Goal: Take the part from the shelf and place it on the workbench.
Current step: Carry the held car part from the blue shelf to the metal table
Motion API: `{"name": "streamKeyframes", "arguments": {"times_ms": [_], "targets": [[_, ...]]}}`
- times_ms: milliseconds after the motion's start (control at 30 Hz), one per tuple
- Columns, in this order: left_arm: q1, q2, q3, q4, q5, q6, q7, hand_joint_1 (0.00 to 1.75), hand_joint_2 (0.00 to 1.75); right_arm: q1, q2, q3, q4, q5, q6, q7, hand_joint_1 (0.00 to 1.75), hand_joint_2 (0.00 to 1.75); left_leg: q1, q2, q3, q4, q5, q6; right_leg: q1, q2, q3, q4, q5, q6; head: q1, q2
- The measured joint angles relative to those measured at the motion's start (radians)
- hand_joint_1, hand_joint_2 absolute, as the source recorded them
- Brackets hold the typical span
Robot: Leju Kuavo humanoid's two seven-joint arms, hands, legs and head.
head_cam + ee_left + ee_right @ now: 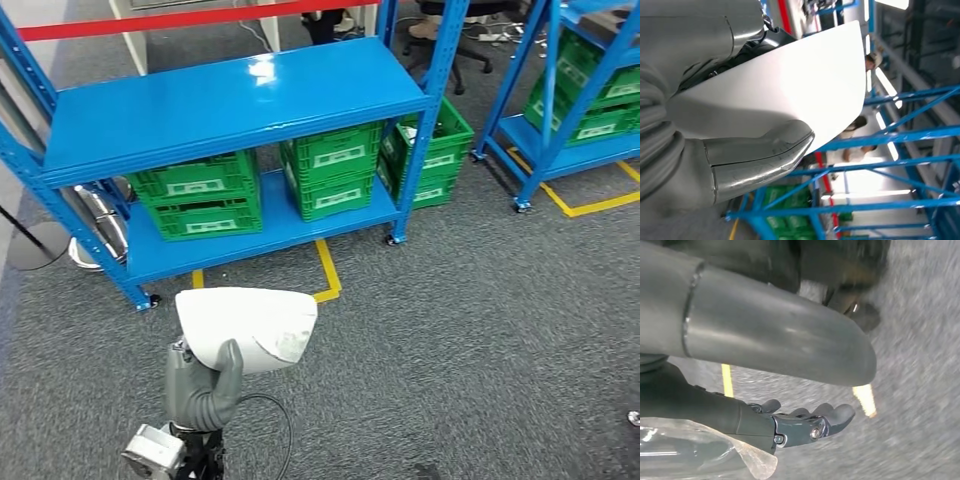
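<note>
Left hand (202, 385) grips the white part (249, 326), thumb wrapped over its near edge, holding it up above the grey carpet (468, 340) in front of the blue shelf (226, 105). Part is a smooth curved white shell, rounded at one end, with scuffed marks near the other end. Right hand (806, 422) holds nothing, fingers stretched out and apart above the carpet. Green crates (198, 195) sit on the shelf's lower level.

One white part (249, 325), several green crates (198, 193).
</note>
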Motion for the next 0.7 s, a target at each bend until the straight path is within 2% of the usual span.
{"name": "streamKeyframes", "arguments": {"times_ms": [33, 100, 133, 167, 233, 300, 333, 367, 400, 433, 467, 500, 533, 567, 600, 633, 700], "targets": [[0.001, -0.005, 0.008, 0.012, -0.008, 0.018, 0.000, 1.75, 1.75, -0.001, 0.000, -0.002, 0.000, -0.002, -0.011, 0.012, 0.00, 0.00, 0.000, -0.014, 0.009, -0.021, -0.001, 0.003, -0.002, 0.011, -0.008, 0.001, 0.004, 0.007, 0.000, 0.000], [0.002, -0.015, 0.024, 0.027, -0.019, 0.039, 0.001, 1.75, 1.75, -0.001, 0.000, -0.006, 0.000, -0.001, -0.022, 0.030, 0.00, 0.00, 0.000, 0.004, 0.013, -0.041, -0.004, 0.009, -0.006, 0.030, -0.020, 0.002, 0.010, 0.021, -0.003, 0.000], [0.000, -0.019, 0.028, 0.033, -0.021, 0.040, 0.003, 1.75, 1.75, 0.000, 0.000, -0.007, 0.000, 0.000, -0.023, 0.035, 0.00, 0.00, 0.002, 0.018, 0.015, -0.050, -0.005, 0.013, -0.005, 0.023, -0.028, 0.007, 0.006, 0.026, -0.002, 0.000], [-0.001, -0.022, 0.030, 0.038, -0.023, 0.036, 0.004, 1.75, 1.75, 0.001, 0.000, -0.008, 0.000, 0.001, -0.024, 0.039, 0.00, 0.00, 0.004, 0.031, 0.017, -0.060, -0.005, 0.019, -0.004, 0.005, -0.043, 0.028, -0.009, 0.030, 0.001, 0.000], [-0.002, -0.024, 0.031, 0.046, -0.027, 0.025, 0.006, 1.75, 1.75, 0.000, 0.000, -0.009, 0.000, 0.001, -0.023, 0.039, 0.00, 0.00, 0.005, 0.057, 0.017, -0.068, -0.003, 0.027, -0.003, -0.043, -0.097, 0.126, -0.061, 0.038, 0.009, 0.000], [-0.002, -0.023, 0.031, 0.051, -0.034, 0.012, 0.006, 1.75, 1.75, -0.002, 0.000, -0.011, 0.000, -0.005, -0.019, 0.032, 0.00, 0.00, 0.003, 0.084, 0.015, -0.067, -0.003, 0.029, -0.005, -0.061, -0.163, 0.257, -0.108, 0.045, 0.012, 0.000], [-0.002, -0.022, 0.031, 0.053, -0.034, 0.007, 0.006, 1.75, 1.75, -0.001, -0.001, -0.012, 0.000, -0.008, -0.017, 0.027, 0.00, 0.00, 0.003, 0.097, 0.014, -0.067, -0.003, 0.029, -0.006, -0.064, -0.180, 0.292, -0.111, 0.048, 0.012, 0.000], [-0.002, -0.022, 0.031, 0.053, -0.033, 0.004, 0.006, 1.75, 1.75, 0.000, -0.001, -0.014, 0.000, -0.011, -0.015, 0.022, 0.00, 0.00, 0.003, 0.110, 0.014, -0.065, -0.004, 0.029, -0.006, -0.068, -0.179, 0.289, -0.095, 0.049, 0.012, 0.000], [-0.001, -0.022, 0.032, 0.053, -0.030, 0.002, 0.006, 1.75, 1.75, 0.001, -0.001, -0.016, 0.000, -0.014, -0.014, 0.018, 0.00, 0.00, 0.003, 0.122, 0.015, -0.064, -0.005, 0.028, -0.006, -0.074, -0.156, 0.243, -0.063, 0.049, 0.012, 0.000], [0.000, -0.022, 0.033, 0.053, -0.027, 0.001, 0.006, 1.75, 1.75, 0.001, -0.002, -0.017, 0.000, -0.016, -0.013, 0.017, 0.00, 0.00, 0.002, 0.132, 0.015, -0.061, -0.007, 0.026, -0.006, -0.092, -0.119, 0.172, -0.026, 0.049, 0.012, 0.000], [0.001, -0.022, 0.034, 0.053, -0.025, -0.001, 0.006, 1.75, 1.75, -0.001, -0.002, -0.018, 0.000, -0.017, -0.013, 0.019, 0.00, 0.00, -0.001, 0.142, 0.015, -0.056, -0.010, 0.022, -0.002, -0.116, -0.083, 0.100, -0.001, 0.047, 0.013, 0.000], [0.002, -0.023, 0.035, 0.051, -0.027, -0.002, 0.006, 1.75, 1.75, -0.004, -0.002, -0.018, 0.000, -0.018, -0.012, 0.022, 0.00, 0.00, -0.004, 0.151, 0.013, -0.052, -0.012, 0.017, 0.000, -0.135, -0.056, 0.049, 0.014, 0.041, 0.013, 0.000], [0.002, -0.023, 0.036, 0.050, -0.033, -0.001, 0.006, 1.75, 1.75, -0.006, -0.002, -0.019, 0.000, -0.021, -0.012, 0.024, 0.00, 0.00, -0.008, 0.159, 0.012, -0.048, -0.014, 0.013, 0.002, -0.147, -0.043, 0.023, 0.017, 0.035, 0.012, 0.000], [0.003, -0.023, 0.036, 0.049, -0.042, 0.003, 0.006, 1.75, 1.75, -0.007, -0.002, -0.020, 0.000, -0.029, -0.013, 0.024, 0.00, 0.00, -0.011, 0.169, 0.011, -0.046, -0.014, 0.009, 0.005, -0.146, -0.043, 0.018, 0.014, 0.027, 0.012, 0.000], [0.004, -0.023, 0.037, 0.049, -0.054, 0.011, 0.006, 1.75, 1.75, -0.007, -0.002, -0.025, 0.000, -0.041, -0.014, 0.024, 0.00, 0.00, -0.012, 0.180, 0.011, -0.044, -0.015, 0.006, 0.003, -0.133, -0.045, 0.020, 0.016, 0.019, 0.011, 0.000], [0.004, -0.023, 0.039, 0.050, -0.064, 0.019, 0.008, 1.75, 1.75, -0.005, -0.002, -0.032, 0.000, -0.054, -0.016, 0.026, 0.00, 0.00, -0.010, 0.180, 0.012, -0.040, -0.020, 0.001, 0.002, -0.122, -0.048, 0.020, 0.019, 0.013, 0.011, 0.000], [0.006, -0.024, 0.045, 0.052, -0.066, 0.022, 0.011, 1.75, 1.75, -0.005, -0.003, -0.050, 0.000, -0.079, -0.023, 0.035, 0.00, 0.00, -0.005, 0.142, -0.003, 0.005, -0.059, -0.010, -0.002, -0.098, -0.052, 0.019, 0.026, 0.000, 0.008, 0.000]]}}
